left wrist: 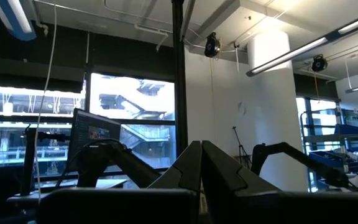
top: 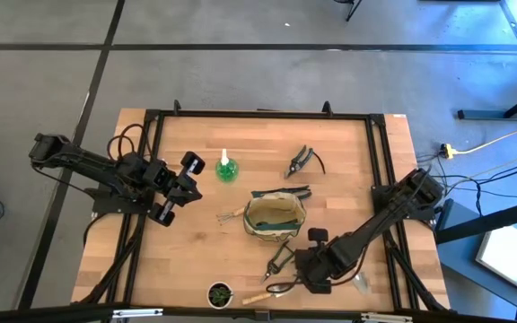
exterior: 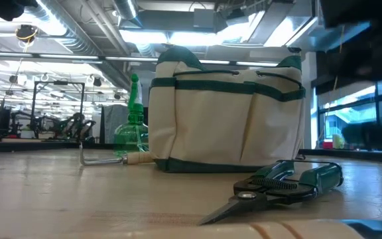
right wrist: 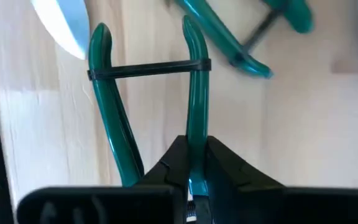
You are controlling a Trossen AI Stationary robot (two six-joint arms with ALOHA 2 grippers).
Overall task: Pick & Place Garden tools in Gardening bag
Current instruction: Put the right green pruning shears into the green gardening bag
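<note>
The tan gardening bag (top: 275, 218) stands upright mid-table, also in the low view (exterior: 227, 113). My right gripper (top: 312, 261) is low near the table's near edge, shut on green-handled pruners (right wrist: 148, 93). A second pair of green-handled pruners (top: 279, 260) lies flat between it and the bag. A green spray bottle (top: 226, 168) stands at the far left of the bag. Black-handled pruners (top: 302, 161) lie beyond the bag. A wooden-handled fork (top: 230, 215) lies against the bag's left side. My left gripper (top: 176, 188) is shut and empty, raised at the table's left. My right gripper pinches one of the pruners' two green handles (right wrist: 195, 140) between its two fingers. The fingers lie along that handle, which runs on past the fingertips to its free end. A black band (right wrist: 148, 68) joins the two handles. Whether the pruners are off the wood, I cannot tell.
A small white pot with a plant (top: 220, 293) stands at the near edge, with a wooden-handled tool (top: 257, 298) beside it. A metal blade (top: 362, 283) lies right of my right arm. Bare wood lies at the table's far right and near left.
</note>
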